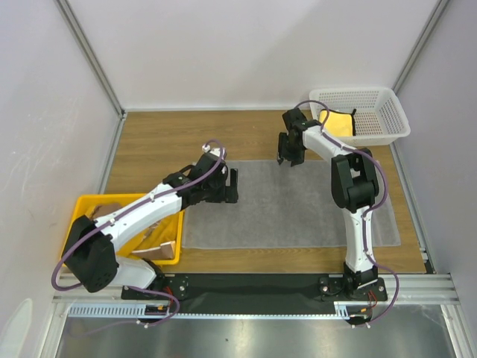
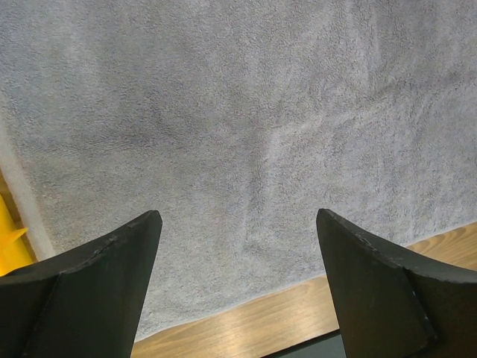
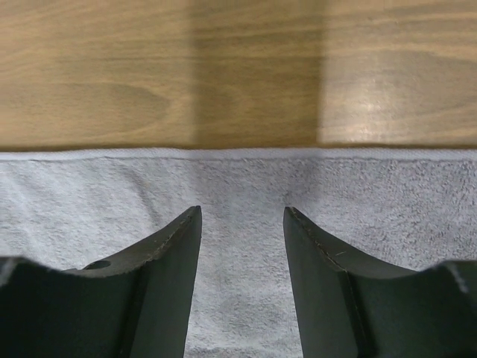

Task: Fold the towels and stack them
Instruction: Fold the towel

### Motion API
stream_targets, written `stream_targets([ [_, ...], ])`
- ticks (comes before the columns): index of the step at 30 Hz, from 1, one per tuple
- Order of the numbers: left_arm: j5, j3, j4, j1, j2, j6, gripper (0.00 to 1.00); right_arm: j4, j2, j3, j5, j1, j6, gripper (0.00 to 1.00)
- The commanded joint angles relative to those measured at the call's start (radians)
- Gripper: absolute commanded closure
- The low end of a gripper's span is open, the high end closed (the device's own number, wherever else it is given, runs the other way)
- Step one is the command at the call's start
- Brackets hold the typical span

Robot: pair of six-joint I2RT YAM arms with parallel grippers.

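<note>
- Grey towel (image 1: 291,205) lies spread flat on the wooden table (image 1: 164,142).
- Left gripper (image 1: 233,186) hovers over its far-left corner, jaws wide apart, holding nothing.
- Right gripper (image 1: 291,159) hangs at its far edge, jaws partly apart, nothing between them.

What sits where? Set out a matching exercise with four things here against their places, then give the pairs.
1 grey towel
2 yellow towel
3 yellow tray
4 white mesh basket

A far right corner
B spread flat in the middle
C near left side
D inside the basket

Pairs: 1-B, 2-D, 3-C, 4-A
</note>
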Motion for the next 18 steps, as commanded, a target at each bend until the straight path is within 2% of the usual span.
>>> stream_targets([
  [1, -0.025, 0.007, 0.002, -0.02, 0.002, -0.029, 0.09, 0.021, 0.006, 0.071, -0.008, 0.012, -0.019, 0.46],
  [6, -0.046, 0.021, -0.004, -0.057, 0.019, -0.042, 0.09, 0.026, 0.029, 0.085, 0.001, 0.015, -0.024, 0.46],
  [18, -0.084, 0.024, -0.018, -0.114, 0.025, -0.103, 0.1, -0.007, 0.075, 0.122, 0.035, 0.02, -0.044, 0.55],
])
